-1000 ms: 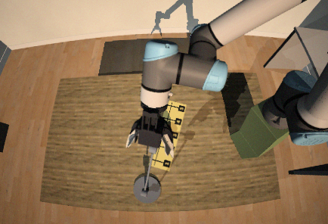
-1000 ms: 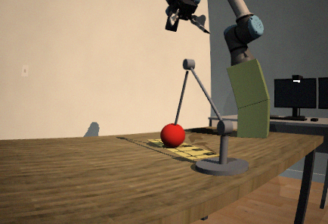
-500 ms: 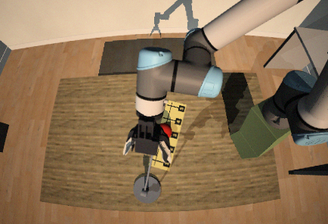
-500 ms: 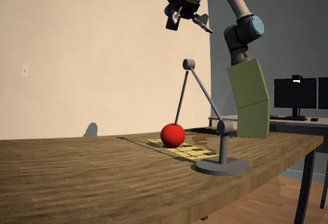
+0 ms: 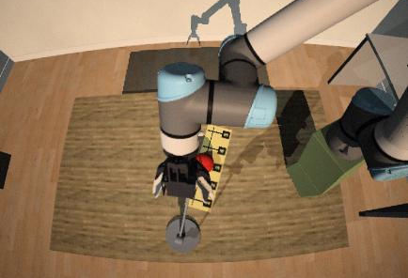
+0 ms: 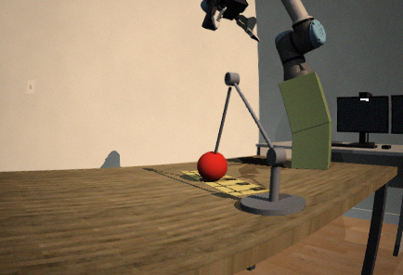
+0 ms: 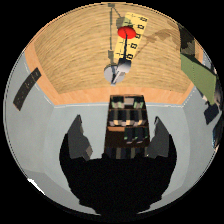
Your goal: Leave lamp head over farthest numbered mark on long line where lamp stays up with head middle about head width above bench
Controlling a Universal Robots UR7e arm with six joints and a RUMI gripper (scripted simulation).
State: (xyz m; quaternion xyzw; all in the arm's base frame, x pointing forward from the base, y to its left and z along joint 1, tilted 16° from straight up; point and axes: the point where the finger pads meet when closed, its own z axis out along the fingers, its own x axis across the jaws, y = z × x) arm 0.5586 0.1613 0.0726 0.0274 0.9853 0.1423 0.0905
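Observation:
The lamp stands on a round grey base near the bench's front edge; the base also shows in the top view and the wrist view. Its two thin arms fold at a high elbow joint. The red ball head hangs low, resting on or just above the yellow marked strip. The head also shows in the top view and the wrist view. My gripper is open and empty, high above the lamp's elbow, apart from it.
The yellow strip carries several numbered marks along a line running away from the base. The arm's green pedestal stands at the bench's far right. A desk with monitors is behind the bench.

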